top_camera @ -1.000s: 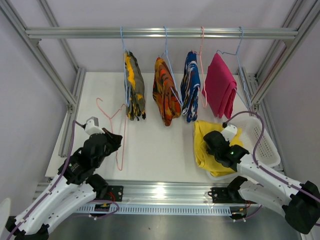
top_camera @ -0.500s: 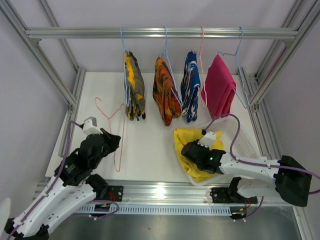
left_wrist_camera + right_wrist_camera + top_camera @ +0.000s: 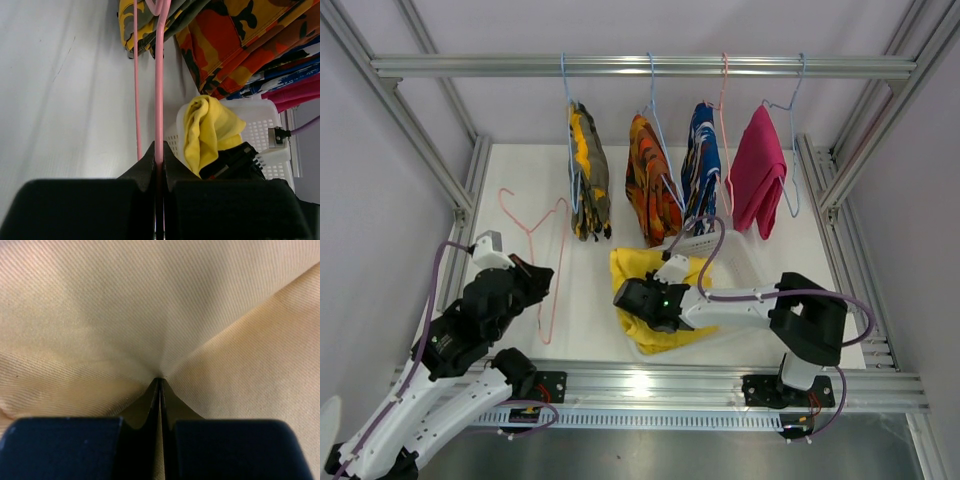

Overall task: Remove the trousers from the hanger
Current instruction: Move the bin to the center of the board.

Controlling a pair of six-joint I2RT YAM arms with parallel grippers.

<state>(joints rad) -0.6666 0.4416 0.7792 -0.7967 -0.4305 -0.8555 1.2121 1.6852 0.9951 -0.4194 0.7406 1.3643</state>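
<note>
A white perforated plastic basket [image 3: 738, 262] sits on the white surface [image 3: 520, 175], right of centre and toward the front edge. An aluminium rail [image 3: 470, 66] spans the top of the frame, with slanted aluminium struts [image 3: 405, 115] at either side.

- Setting: a robotics laboratory test cell.
- Enclosure: an aluminium profile frame [image 3: 400, 110] surrounds the work area, backed by plain pale walls [image 3: 370, 280].
- Work surface: a bare white table [image 3: 520, 165] sits inside the frame.
- Equipment: the left arm [image 3: 470, 320] and the right arm [image 3: 750, 300], both white and black, are mounted on a slotted metal base rail [image 3: 640, 385] at the near edge.
- Wiring: exposed purple cables [image 3: 721, 240] run along the arms.
- Test fixture: a top rail [image 3: 470, 66] carries wire hangers [image 3: 653, 90] in a row, as a staged trial setup.
</note>
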